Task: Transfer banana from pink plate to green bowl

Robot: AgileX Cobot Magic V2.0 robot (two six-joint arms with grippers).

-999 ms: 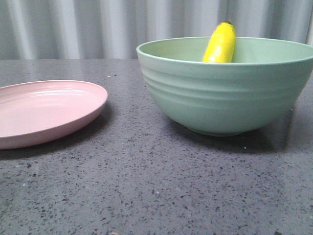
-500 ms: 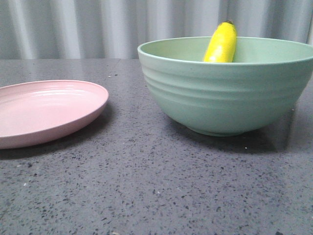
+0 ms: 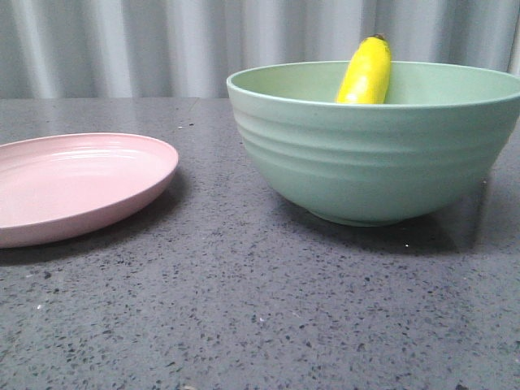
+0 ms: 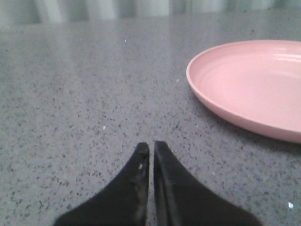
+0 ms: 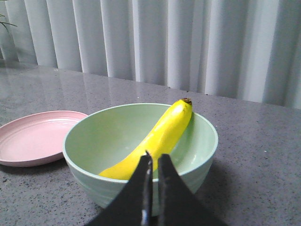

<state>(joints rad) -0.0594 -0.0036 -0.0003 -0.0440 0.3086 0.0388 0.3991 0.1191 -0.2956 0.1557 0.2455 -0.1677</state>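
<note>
The yellow banana (image 3: pixel 367 71) lies inside the pale green bowl (image 3: pixel 374 154), leaning on its far wall with the dark tip above the rim. In the right wrist view the banana (image 5: pixel 160 139) runs across the bowl (image 5: pixel 84 136). The pink plate (image 3: pixel 77 183) lies bare to the bowl's left; it also shows in the left wrist view (image 4: pixel 254 84) and the right wrist view (image 5: pixel 35 136). My right gripper (image 5: pixel 154 157) is shut and empty, on the near side of the bowl. My left gripper (image 4: pixel 151 146) is shut and empty over the table beside the plate. Neither gripper shows in the front view.
The dark speckled table (image 3: pixel 260 309) runs under everything. A pale pleated curtain (image 3: pixel 162 45) hangs behind the table's far edge.
</note>
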